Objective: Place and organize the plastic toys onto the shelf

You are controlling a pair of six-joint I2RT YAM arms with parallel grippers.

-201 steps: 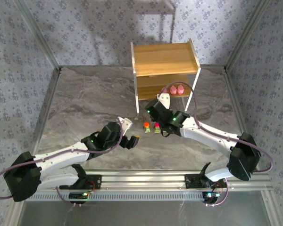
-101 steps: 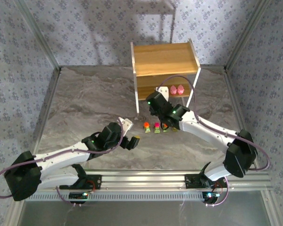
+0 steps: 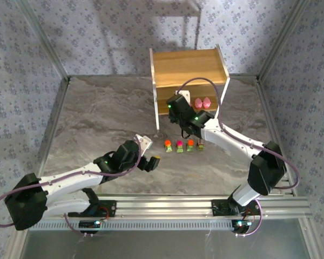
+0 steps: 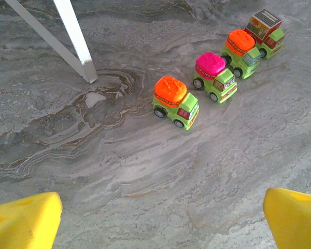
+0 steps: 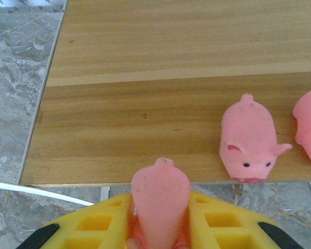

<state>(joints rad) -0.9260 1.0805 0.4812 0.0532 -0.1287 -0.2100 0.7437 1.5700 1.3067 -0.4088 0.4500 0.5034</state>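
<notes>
The wooden shelf (image 3: pixel 189 67) stands at the back of the table. Two pink pig toys (image 3: pixel 198 102) (image 3: pixel 207 102) lie on its lower board (image 5: pixel 145 119), seen close up as one pig (image 5: pixel 247 136) and part of another (image 5: pixel 310 124). My right gripper (image 5: pixel 160 220) is shut on a third pink pig (image 5: pixel 160 197), held just before the lower board's front edge, left of the other two. Four small cars (image 3: pixel 168 144) (image 3: pixel 179 145) (image 3: pixel 190 144) (image 3: pixel 200 145) stand in a row on the table. My left gripper (image 3: pixel 151 161) hangs open near them, its yellow fingers (image 4: pixel 23 220) wide apart.
In the left wrist view the cars run diagonally: orange top (image 4: pixel 176 102), magenta (image 4: pixel 216 77), orange-red (image 4: pixel 242 46), brown (image 4: pixel 266 26). A white shelf leg (image 4: pixel 75 36) stands to their left. The right arm (image 3: pixel 227 140) stretches over the table right of the cars.
My right gripper has carried the pink pig forward to the lower shelf, and its arm no longer covers the two right-hand cars. The left arm has not moved.
</notes>
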